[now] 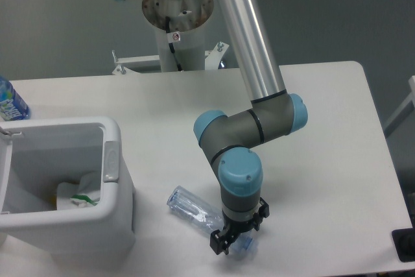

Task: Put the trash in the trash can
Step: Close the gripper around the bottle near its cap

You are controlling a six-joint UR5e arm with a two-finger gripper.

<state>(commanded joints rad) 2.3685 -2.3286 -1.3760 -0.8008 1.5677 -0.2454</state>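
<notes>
The clear crinkled plastic bottle (191, 207) lies on its side near the table's front edge, slanting down to the right. My gripper (232, 237) points straight down over the bottle's right end, open, with one black finger (217, 245) showing on each side. The crumpled white wrapper with a green edge (74, 196) lies inside the white trash can (111, 160), which stands at the front left, a short gap left of the bottle.
A blue-labelled water bottle (9, 100) stands at the left edge behind the trash can. The arm's base column (176, 24) rises behind the table. A black object (403, 244) sits at the table's front right corner.
</notes>
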